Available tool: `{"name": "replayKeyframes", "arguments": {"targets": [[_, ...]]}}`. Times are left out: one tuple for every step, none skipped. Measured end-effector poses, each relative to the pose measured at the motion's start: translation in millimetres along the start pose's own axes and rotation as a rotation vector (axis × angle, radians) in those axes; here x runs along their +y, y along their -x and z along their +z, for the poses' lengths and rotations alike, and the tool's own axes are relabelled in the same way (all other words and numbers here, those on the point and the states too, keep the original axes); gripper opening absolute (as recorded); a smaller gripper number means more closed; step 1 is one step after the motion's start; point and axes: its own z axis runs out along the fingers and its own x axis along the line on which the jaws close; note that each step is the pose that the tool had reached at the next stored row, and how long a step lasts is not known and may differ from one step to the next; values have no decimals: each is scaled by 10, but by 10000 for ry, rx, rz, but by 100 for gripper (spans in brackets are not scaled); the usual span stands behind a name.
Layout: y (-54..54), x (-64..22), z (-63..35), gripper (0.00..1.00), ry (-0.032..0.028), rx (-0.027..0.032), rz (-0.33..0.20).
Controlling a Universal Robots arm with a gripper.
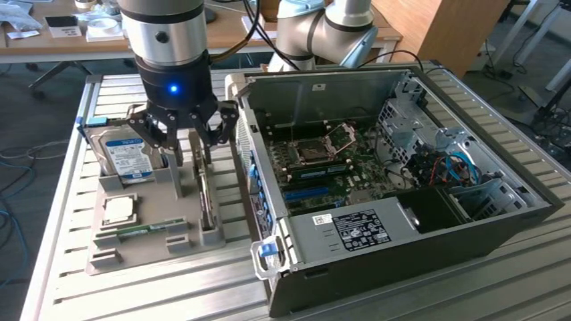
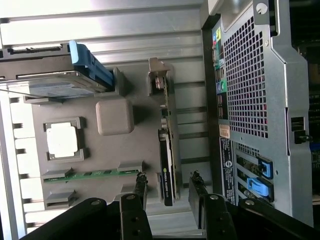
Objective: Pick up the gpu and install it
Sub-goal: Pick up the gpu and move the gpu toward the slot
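End effector (image 2: 169, 182), jaws apart, hovering over gpu (image 2: 166, 150)

Black and green gpu (image 2: 167, 150) in grey tray (image 2: 140, 145). Silver hard drive (image 1: 130, 157), blue label. Green memory stick (image 2: 92, 174). Black gripper (image 1: 191, 174). Black computer case (image 1: 402, 267), silver back dotted with holes, blue latches.

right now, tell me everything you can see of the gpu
The gpu is a thin flat card standing on its long edge in a slot of the grey tray, on the side nearest the open computer case. Edge-on it shows green board, a black cooler block with a small printed label, and a silvery metal edge. Tray posts hold its ends. The open gripper straddles the cooler end, one finger on each side with gaps showing, so it is not yet gripped.
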Motion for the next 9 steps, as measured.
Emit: {"name": "replayKeyframes", "arguments": {"targets": [[0,0,0,47,0,0,0],[0,0,1,47,0,-1,0],[0,0,1,47,1,-1,0],[0,0,1,47,1,-1,0],[0,0,1,47,0,0,0],[0,0,1,47,1,-1,0],[0,0,2,47,1,-1,0],[0,0,21,47,5,-5,0],[-1,-1,33,47,3,-2,0]]}}
